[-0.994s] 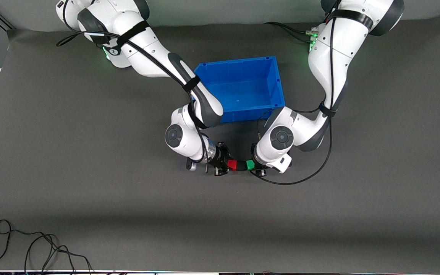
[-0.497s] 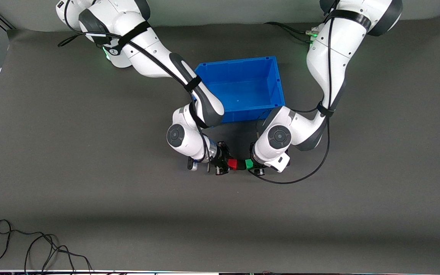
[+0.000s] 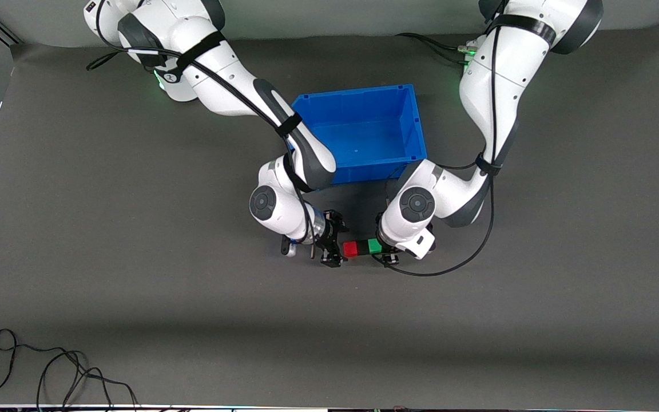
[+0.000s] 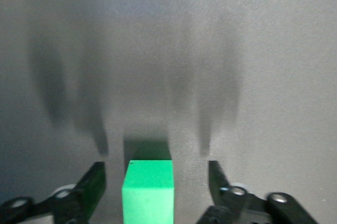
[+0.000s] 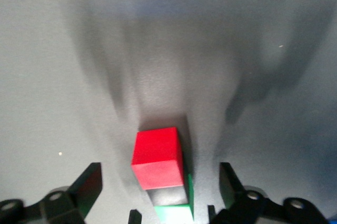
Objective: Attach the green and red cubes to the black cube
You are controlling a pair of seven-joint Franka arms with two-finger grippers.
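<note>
Red cube (image 3: 350,249), black cube (image 5: 167,196), green cube (image 3: 374,246) seemingly joined outside the blue bin (image 3: 415,129).

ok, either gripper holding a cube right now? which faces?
Nothing held. Left gripper stands open around the green cube, right gripper open around the red cube; gaps show on both sides.

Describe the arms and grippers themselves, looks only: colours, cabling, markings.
Both arms are glossy white with dark grey joint sections and round dark grey joint caps. Black cables run along each, held by black straps. Green lights glow near both bases. The left gripper and right gripper are black, and the wrist views show flat black fingers with silver screws.
</note>
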